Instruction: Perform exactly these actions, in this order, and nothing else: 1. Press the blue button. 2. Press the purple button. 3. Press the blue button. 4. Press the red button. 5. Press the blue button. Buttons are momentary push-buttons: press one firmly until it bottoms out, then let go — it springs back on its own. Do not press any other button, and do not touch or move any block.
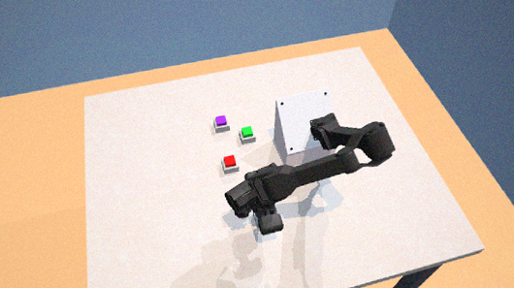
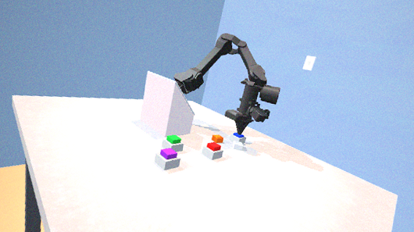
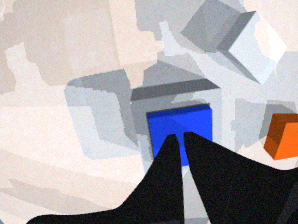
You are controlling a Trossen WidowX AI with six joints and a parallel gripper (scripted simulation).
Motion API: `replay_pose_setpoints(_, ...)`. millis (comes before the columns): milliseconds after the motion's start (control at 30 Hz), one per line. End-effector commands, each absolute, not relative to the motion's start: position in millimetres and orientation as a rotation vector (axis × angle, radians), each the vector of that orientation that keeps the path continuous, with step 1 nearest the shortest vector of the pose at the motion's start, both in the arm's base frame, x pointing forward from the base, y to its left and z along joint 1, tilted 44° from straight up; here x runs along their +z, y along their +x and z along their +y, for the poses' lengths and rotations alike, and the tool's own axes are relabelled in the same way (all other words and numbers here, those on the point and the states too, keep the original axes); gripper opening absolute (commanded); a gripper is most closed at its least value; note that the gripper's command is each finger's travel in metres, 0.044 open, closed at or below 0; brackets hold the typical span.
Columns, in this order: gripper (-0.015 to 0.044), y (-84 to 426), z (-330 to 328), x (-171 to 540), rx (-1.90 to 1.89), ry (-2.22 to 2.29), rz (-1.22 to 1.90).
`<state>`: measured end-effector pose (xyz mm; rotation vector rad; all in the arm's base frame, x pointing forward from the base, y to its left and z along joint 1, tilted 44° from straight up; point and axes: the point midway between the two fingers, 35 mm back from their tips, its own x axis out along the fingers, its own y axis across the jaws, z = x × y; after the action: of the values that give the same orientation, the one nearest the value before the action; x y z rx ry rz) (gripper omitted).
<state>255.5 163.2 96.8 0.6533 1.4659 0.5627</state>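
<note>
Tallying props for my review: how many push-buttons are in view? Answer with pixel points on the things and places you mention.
3 in the top view, 4 overall: red (image 1: 230, 161) (image 2: 214, 147), green (image 1: 247, 131) (image 2: 174, 139) and purple (image 1: 221, 121) (image 2: 168, 153) grouped near the white box (image 1: 305, 120) (image 2: 156, 103); blue (image 2: 238, 135) (image 3: 185, 125) under the hand (image 2: 239, 134) (image 3: 180, 140), hidden from above.

I am finding 0 readable texts, labels, brands, numbers or signs in my 3 views.
</note>
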Motion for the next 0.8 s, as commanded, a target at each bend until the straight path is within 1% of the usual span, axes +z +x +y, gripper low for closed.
replay_pose_setpoints(0, 0.002, 255, 163, 95, 0.556, 0.652, 1.473)
replay_pose_setpoints(233, 0.002, 255, 161, 98, 0.562, 0.653, 1.467)
replay_pose_setpoints(333, 0.002, 254, 142, 117, 0.556, 0.65, 1.473)
replay_pose_setpoints(500, 0.002, 254, 138, 121, 0.555, 0.65, 1.474)
replay_pose_setpoints(667, 0.002, 252, 98, 161, 0.553, 0.648, 1.475)
replay_pose_setpoints(767, 0.002, 252, 97, 163, 0.553, 0.649, 1.475)
